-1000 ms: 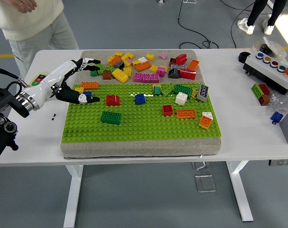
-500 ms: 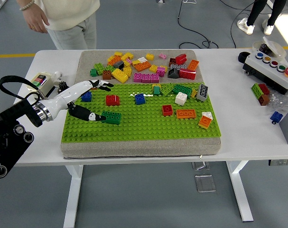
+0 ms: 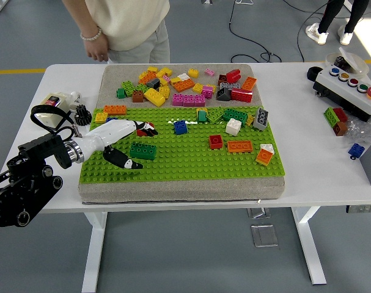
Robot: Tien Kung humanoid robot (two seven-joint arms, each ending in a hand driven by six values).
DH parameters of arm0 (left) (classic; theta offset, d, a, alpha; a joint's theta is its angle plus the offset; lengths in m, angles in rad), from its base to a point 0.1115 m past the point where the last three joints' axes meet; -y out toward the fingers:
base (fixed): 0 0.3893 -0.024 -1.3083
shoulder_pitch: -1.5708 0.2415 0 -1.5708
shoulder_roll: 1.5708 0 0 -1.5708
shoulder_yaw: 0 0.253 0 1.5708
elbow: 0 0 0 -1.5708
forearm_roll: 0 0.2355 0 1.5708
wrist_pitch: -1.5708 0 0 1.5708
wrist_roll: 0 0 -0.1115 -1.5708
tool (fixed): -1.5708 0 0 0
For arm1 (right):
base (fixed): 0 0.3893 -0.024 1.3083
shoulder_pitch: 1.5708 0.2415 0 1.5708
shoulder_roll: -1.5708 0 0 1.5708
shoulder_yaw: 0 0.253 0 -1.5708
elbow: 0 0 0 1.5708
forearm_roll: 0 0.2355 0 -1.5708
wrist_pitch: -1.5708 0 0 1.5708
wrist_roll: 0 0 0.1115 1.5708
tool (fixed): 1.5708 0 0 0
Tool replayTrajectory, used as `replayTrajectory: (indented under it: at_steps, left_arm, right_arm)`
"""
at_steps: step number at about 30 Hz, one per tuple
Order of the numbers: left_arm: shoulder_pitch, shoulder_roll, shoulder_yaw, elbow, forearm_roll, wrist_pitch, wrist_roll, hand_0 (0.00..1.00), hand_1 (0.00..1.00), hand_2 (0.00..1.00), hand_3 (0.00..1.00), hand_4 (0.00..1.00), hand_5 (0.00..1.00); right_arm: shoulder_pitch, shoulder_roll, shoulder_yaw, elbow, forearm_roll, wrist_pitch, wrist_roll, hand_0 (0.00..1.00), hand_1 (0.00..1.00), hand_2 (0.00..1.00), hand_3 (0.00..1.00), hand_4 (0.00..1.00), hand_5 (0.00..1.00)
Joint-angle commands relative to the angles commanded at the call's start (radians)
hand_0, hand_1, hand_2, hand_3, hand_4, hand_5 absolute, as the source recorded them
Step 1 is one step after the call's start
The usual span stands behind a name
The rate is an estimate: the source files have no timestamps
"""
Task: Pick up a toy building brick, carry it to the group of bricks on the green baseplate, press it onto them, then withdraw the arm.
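The green baseplate (image 3: pixel 185 162) lies on a grey mat and carries scattered bricks: blue (image 3: pixel 181 127), red (image 3: pixel 216 141), orange (image 3: pixel 239 146), white (image 3: pixel 233 126). My left hand (image 3: pixel 141 146) reaches in from the left over the plate's left part, open with fingers spread. Its upper fingers (image 3: pixel 147 129) lie across a red brick (image 3: pixel 151 132), which is partly hidden. The thumb (image 3: pixel 130 163) points just below a dark green brick (image 3: pixel 145 151), which sits between thumb and fingers. I see no closed grip on it. The right arm is out of view.
A loose pile of bricks (image 3: pixel 185 82) covers the mat behind the plate. A button box (image 3: pixel 350 82) and stray bricks (image 3: pixel 336 117) sit at the right. A small device (image 3: pixel 54 99) lies at the left. A person stands at the far side, hand (image 3: pixel 96 52) hanging.
My left hand has moved down over the plate's left part, near the dark green brick. The person has walked to the right along the far side.
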Motion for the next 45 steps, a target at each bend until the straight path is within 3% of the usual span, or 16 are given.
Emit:
replayTrajectory:
  at_steps: [5,6,11,12,17,34,45]
  left_arm:
    - [-0.035,-0.014,0.03,0.051,-0.001,0.013,-0.007,0.813,0.765,0.727,0.747,0.955,0.093]
    - [-0.038,-0.015,0.033,0.055,-0.002,0.014,-0.008,0.777,0.744,0.663,0.671,0.864,0.059]
    - [-0.061,-0.02,0.064,0.093,-0.01,0.024,-0.015,0.777,0.744,0.663,0.671,0.864,0.059]
    - [-0.065,-0.02,0.073,0.101,-0.01,0.027,-0.017,0.76,0.726,0.621,0.604,0.794,0.028]
    - [-0.083,-0.021,0.105,0.133,-0.001,0.045,-0.026,0.76,0.726,0.621,0.604,0.794,0.028]
    - [-0.103,-0.035,0.126,0.193,-0.004,0.066,-0.035,0.747,0.72,0.61,0.596,0.77,0.005]
    - [-0.097,-0.039,0.122,0.197,-0.004,0.081,-0.04,0.744,0.714,0.603,0.584,0.72,0.002]
  right_arm:
    - [0.002,0.0,-0.004,0.0,0.001,0.0,-0.001,0.757,0.679,0.722,0.638,0.913,0.504]
    - [0.003,0.0,-0.004,0.0,0.001,0.0,-0.001,0.757,0.678,0.721,0.637,0.912,0.503]
    - [0.005,0.0,-0.006,0.0,0.002,-0.001,0.0,0.757,0.678,0.721,0.637,0.912,0.503]
    - [0.005,0.0,-0.006,0.0,0.002,-0.001,0.0,0.758,0.678,0.721,0.637,0.912,0.504]
    - [0.004,0.001,-0.007,0.0,0.004,-0.002,0.001,0.758,0.678,0.721,0.637,0.912,0.504]
    - [0.008,0.001,-0.01,0.0,0.009,-0.004,0.001,0.758,0.679,0.721,0.637,0.91,0.505]
    - [0.008,0.0,-0.009,0.0,0.01,-0.003,0.001,0.758,0.679,0.721,0.639,0.912,0.502]
